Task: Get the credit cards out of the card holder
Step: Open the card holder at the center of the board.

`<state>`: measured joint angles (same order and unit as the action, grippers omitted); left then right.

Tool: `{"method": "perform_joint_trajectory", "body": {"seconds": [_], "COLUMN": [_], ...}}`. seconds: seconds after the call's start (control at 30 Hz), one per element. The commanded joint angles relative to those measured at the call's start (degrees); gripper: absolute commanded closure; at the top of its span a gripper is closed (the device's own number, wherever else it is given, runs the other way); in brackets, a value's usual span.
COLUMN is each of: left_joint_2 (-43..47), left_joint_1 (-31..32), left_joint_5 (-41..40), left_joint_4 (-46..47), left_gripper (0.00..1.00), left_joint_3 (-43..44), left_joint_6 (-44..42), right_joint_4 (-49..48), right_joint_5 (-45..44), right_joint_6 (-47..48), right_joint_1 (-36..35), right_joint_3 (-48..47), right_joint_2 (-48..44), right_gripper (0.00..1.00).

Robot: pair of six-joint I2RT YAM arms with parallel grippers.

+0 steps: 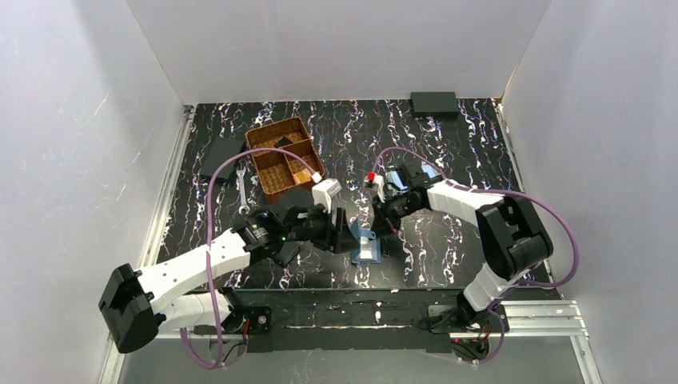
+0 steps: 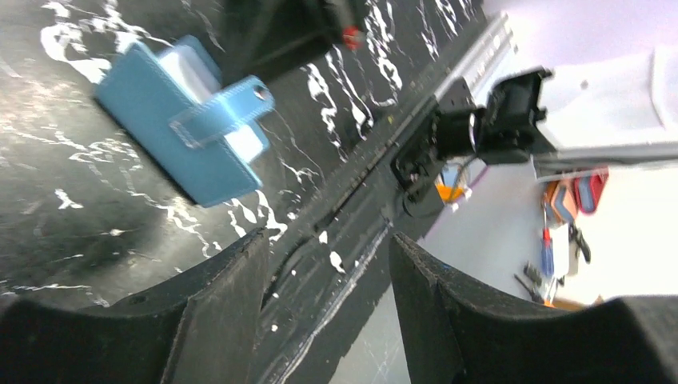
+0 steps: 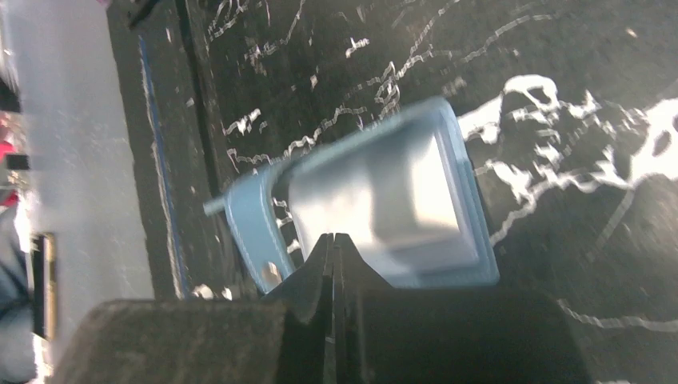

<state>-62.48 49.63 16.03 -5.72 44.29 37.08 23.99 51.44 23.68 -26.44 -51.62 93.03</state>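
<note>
Nothing pins the card holder (image 1: 365,240) — it lies flat at the centre of the overhead frame — so a pull on the credit cards (image 3: 400,192) may drag it along. The right gripper (image 3: 333,248) leans low over its edge, jaws pressed together. The left gripper (image 2: 326,240) hovers just beside it — jaws spread, empty.

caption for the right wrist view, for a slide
Right gripper, shut, over the blue card holder on the marbled table, a pale card showing inside.
</note>
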Motion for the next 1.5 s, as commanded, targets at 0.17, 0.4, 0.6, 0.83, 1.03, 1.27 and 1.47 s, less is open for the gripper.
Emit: {"method": "perform_joint_trajectory", "body": {"seconds": [0.17,0.4,0.6,0.83,1.03,1.27,1.47], "left_joint_2": [6.52,6.75,-0.28,-9.16,-14.83,-21.13,-21.02], "left_joint_1": [4.76,6.37,7.10,7.22,7.06,6.62,6.56], "left_joint_5": [-4.32,-7.25,-11.35,-21.76,-26.03,-26.51,-25.48], "left_joint_4": [7.90,7.96,9.01,9.39,10.16,9.14,8.97], "left_gripper": [0.45,0.43,0.42,0.49,0.71,0.84,0.86], "left_joint_3": [-6.11,-6.95,-7.77,-7.95,-8.52,-8.15,-9.20], "left_joint_6": [-2.55,-4.21,-3.89,-1.95,-0.73,2.25,2.65], "right_joint_4": [-8.97,-11.80,-11.22,-8.27,-5.73,1.74,3.75], "right_joint_5": [-1.10,-15.67,-22.45,-15.80,-8.69,-4.44,-14.01], "right_joint_6": [-15.16,-21.60,-20.45,-16.14,-10.90,1.24,8.59], "right_joint_1": [-7.28,-15.50,-17.41,-16.63,-14.92,-9.99,-9.67], "right_joint_3": [-10.33,-15.06,-13.20,-14.13,-12.74,-11.29,-6.65], "right_joint_2": [9.90,15.47,17.11,14.60,10.21,3.19,-1.53], "right_gripper": [0.99,0.99,0.93,0.86,0.76,0.65,0.67]}}
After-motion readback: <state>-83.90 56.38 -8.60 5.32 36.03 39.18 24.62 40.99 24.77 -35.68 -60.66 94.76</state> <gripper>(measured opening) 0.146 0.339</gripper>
